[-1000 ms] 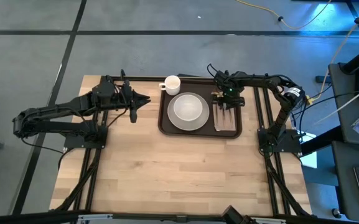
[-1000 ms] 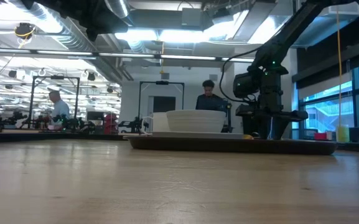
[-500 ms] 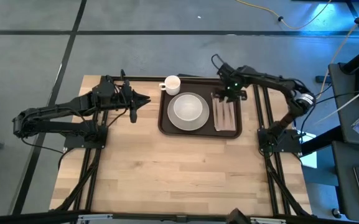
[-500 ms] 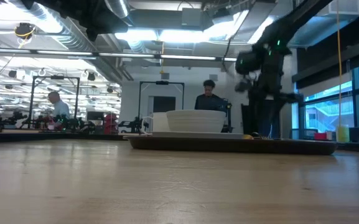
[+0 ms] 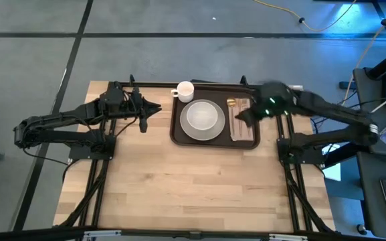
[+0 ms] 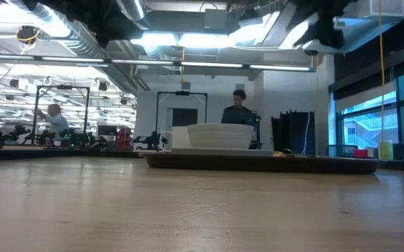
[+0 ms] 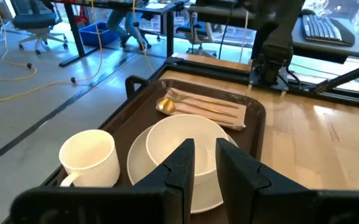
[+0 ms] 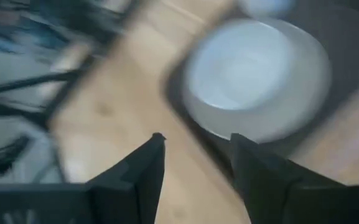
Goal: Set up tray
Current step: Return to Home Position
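Observation:
The dark brown tray (image 5: 213,143) (image 7: 137,104) (image 6: 258,162) lies at the table's far middle. On it stands a white plate with a white bowl (image 5: 202,115) (image 7: 179,134) (image 8: 254,62). A white mug (image 5: 185,89) (image 7: 92,155) stands at the tray's far left corner. A pinkish-tan napkin (image 5: 245,131) (image 7: 213,107) on the tray's right side carries gold cutlery (image 5: 232,103) (image 7: 165,106). My right gripper (image 5: 238,118) (image 8: 195,146) hangs open high over the napkin, blurred and holding nothing. My left gripper (image 5: 158,107) (image 7: 205,152) waits left of the tray, its fingers a narrow gap apart.
Bare wooden table (image 5: 179,187) stretches over the whole near half. Dark frame rails run along both table sides under the arms. In the low view, people stand at benches in the room beyond the table.
My right gripper has risen from the napkin's far end, where it pointed down, and out of the low view's middle. It has tipped and now points toward the table's left, while its arm has swung back toward the right edge. The gold cutlery stays on the napkin.

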You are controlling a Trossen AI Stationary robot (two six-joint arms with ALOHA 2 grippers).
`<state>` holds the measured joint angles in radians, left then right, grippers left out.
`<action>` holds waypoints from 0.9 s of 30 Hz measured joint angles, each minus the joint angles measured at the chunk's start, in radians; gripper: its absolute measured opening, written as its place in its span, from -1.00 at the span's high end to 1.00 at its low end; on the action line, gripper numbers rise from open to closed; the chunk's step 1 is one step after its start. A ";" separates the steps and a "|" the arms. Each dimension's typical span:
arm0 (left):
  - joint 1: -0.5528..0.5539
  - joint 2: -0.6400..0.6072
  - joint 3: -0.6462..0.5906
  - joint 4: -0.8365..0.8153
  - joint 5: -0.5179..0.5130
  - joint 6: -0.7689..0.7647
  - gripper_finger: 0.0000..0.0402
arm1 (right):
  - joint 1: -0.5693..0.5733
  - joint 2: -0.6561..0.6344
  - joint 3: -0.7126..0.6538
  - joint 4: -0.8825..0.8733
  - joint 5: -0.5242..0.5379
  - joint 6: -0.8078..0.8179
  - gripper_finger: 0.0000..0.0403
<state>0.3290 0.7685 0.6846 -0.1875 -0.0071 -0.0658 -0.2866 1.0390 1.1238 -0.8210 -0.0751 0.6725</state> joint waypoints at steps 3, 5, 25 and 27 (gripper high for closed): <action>0.000 0.000 0.001 -0.020 0.000 -0.019 0.71 | 0.096 -0.157 -0.170 0.270 -0.007 -0.006 0.10; 0.000 0.000 0.000 -0.040 0.004 -0.055 0.71 | 0.147 -0.248 -0.285 0.494 -0.037 -0.049 0.10; 0.000 -0.374 -0.313 0.159 -0.180 -0.273 0.70 | 0.252 -1.032 -0.888 0.890 -0.256 -0.237 0.10; 0.000 -0.409 -0.352 0.169 -0.225 -0.278 0.70 | 0.252 -1.033 -0.899 0.877 -0.275 -0.236 0.10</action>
<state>0.3290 0.3599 0.3321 -0.0187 -0.2316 -0.3442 -0.0346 0.0057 0.2250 0.0563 -0.3505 0.4364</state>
